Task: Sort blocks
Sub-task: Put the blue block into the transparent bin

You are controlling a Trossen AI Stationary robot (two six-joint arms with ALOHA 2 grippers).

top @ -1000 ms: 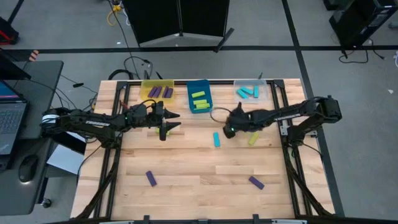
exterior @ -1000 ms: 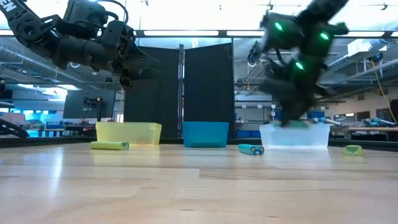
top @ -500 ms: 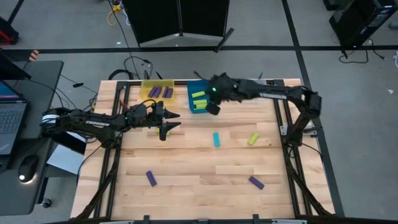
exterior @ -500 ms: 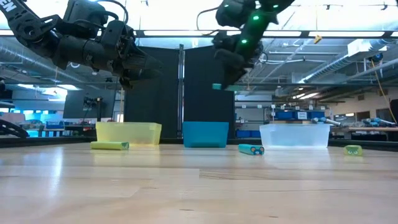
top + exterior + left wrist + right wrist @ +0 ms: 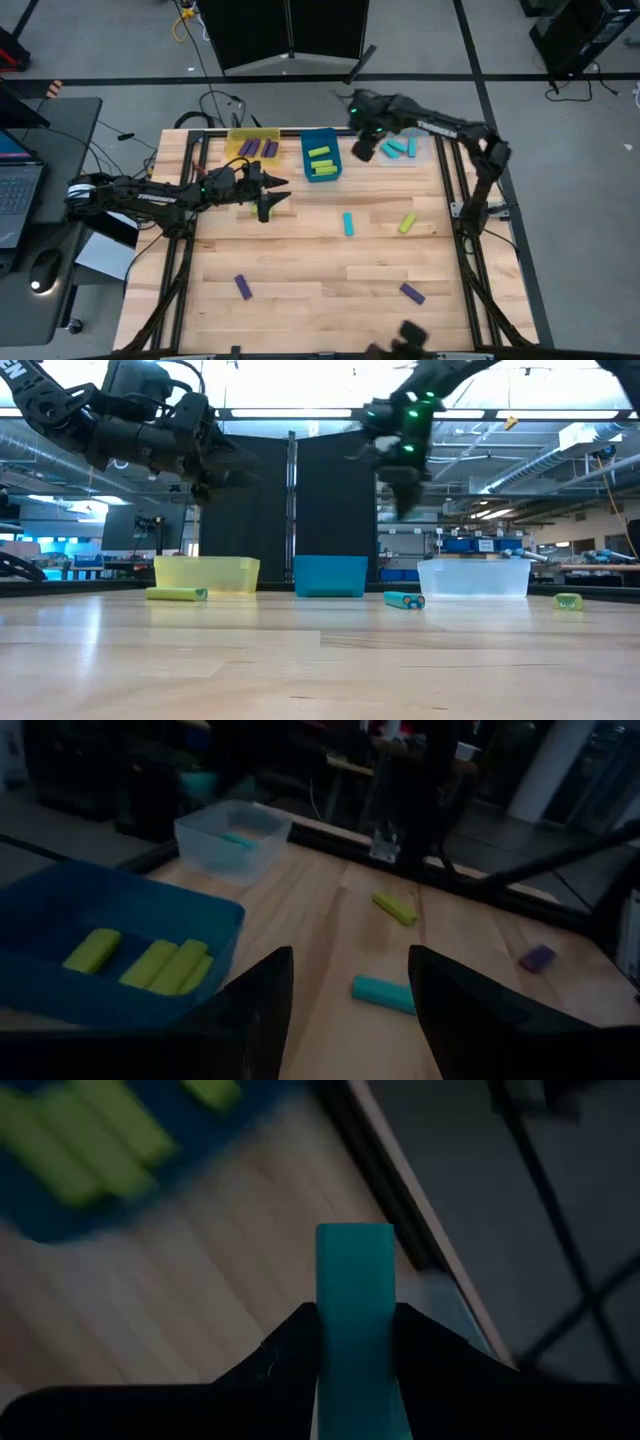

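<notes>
Clamped between the right gripper's [image 5: 355, 1345] fingers, a cyan block [image 5: 354, 1295] is held in the air near the clear bin [image 5: 405, 146] at the table's back edge — cyan blocks already lie in that bin. Loose blocks — cyan [image 5: 348, 224], lime [image 5: 407, 223], purple [image 5: 243, 287] — are scattered on the table [image 5: 320, 270], while the left gripper [image 5: 270, 196] is held above the table near the yellow bin [image 5: 252, 145], jaws apart and empty.

The pale butcher-block wooden table [image 5: 300, 265] is made of glued strips, smooth with a soft sheen. Along its far edge stand a translucent yellow plastic bin [image 5: 252, 148], an opaque blue plastic bin [image 5: 321, 155] and a clear, slightly frosted plastic bin [image 5: 232, 838]. The small cyan rectangular block [image 5: 355, 1295] pinched in the matt black right gripper [image 5: 352, 1335] looks smooth and matt.
</notes>
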